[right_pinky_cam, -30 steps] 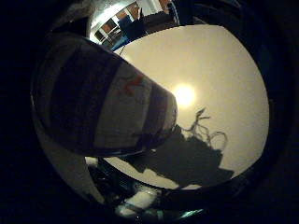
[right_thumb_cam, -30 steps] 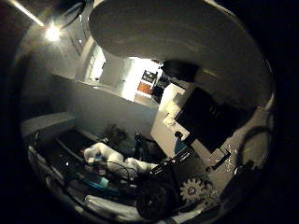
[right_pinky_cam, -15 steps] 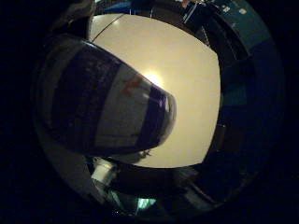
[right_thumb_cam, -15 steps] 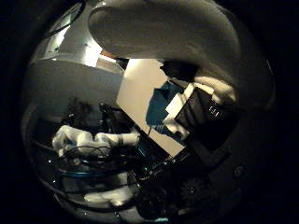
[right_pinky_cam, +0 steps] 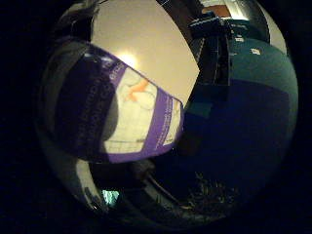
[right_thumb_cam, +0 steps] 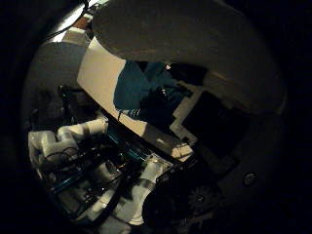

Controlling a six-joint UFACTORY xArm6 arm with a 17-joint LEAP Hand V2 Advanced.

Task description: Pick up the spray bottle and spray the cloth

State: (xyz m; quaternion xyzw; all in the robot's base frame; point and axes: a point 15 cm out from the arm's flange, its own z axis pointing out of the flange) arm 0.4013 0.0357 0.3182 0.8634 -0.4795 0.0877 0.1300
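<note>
I judge the pickup done: the spray bottle (right_pinky_cam: 122,122), a smooth rounded body wrapped in a glossy purple-and-white label, sits against my palm with the hand (right_thumb_cam: 214,122) clamped round it, well above the pale desk (right_thumb_cam: 100,73). The soft, rumpled teal cloth (right_thumb_cam: 134,85) lies near the desk's edge. Aiming and spraying are left.

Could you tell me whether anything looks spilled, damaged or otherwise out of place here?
Nothing stands out. The spray bottle sits close against the palm with its purple label intact, the teal cloth lies crumpled on the white table, and no spill shows. Whether the cloth is wet cannot be told.
</note>
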